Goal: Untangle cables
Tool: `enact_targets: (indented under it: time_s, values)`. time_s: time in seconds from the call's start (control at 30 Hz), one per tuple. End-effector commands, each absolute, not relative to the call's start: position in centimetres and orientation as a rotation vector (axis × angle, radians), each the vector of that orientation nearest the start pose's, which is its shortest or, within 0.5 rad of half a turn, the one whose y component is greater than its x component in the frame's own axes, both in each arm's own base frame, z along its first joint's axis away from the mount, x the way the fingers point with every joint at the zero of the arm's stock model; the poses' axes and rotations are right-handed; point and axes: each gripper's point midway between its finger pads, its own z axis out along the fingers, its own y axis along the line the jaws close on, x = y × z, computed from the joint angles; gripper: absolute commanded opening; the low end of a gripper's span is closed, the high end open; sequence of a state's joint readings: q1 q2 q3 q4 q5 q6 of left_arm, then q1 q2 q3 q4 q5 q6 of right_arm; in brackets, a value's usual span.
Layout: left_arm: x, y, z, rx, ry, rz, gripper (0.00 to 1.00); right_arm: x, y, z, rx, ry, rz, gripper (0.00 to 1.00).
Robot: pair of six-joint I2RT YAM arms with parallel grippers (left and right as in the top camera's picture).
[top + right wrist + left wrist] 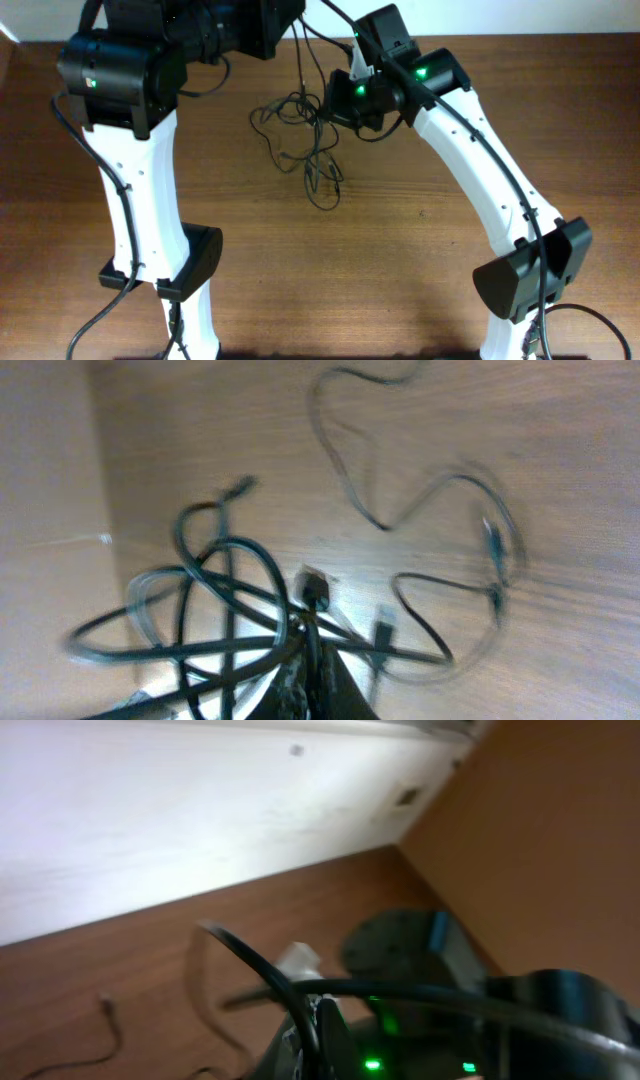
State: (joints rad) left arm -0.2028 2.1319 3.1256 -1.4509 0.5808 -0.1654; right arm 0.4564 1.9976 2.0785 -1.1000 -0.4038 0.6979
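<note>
Brown wooden tabletop [420, 230] fills your overhead view, with both white arms reaching in from the near edge. The cables [305, 145] lie in one loose knot of thin black loops on the far half of the wood, between the two arms and touching your right end effector [338, 108].

From the right wrist you see that end effector's fingers [312, 685] drawn together into a narrow dark wedge at the bottom edge. Several strands converge at its tip, so it is closed on the cables. A dark plug [316, 590] sits just above the tip, and a paler plug [385, 628] lies to its right. Further loops trail over the wood, blurred.

Your left end effector [275, 20] is at the top edge of the overhead view, and thin strands rise from the knot toward it. It is closed. The left wrist view gives only a blurred black cord [262, 968], the right arm [540, 1010] with its green lights, a pale wall [150, 820] and one loose cable end [105, 1005] lying on the wood.
</note>
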Motion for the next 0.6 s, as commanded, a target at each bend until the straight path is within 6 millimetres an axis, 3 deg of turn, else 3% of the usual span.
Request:
enact_targets:
  time_s: [0.0,0.33,0.57]
  values:
    - [42.7,-14.3,48.3,0.305,1.991,-0.687,0.0,42.2,23.3,22.2,0.301,2.79,0.749,0.04]
    - [44.5,-6.9,48.0,0.111,2.005,-0.561,0.0,42.3,15.4,20.5,0.238,2.867,0.533,0.04]
    - [45.1,-2.6,48.0,0.011,1.998,-0.488,0.0,41.0,7.8,19.1,0.408,2.947,0.194,0.04]
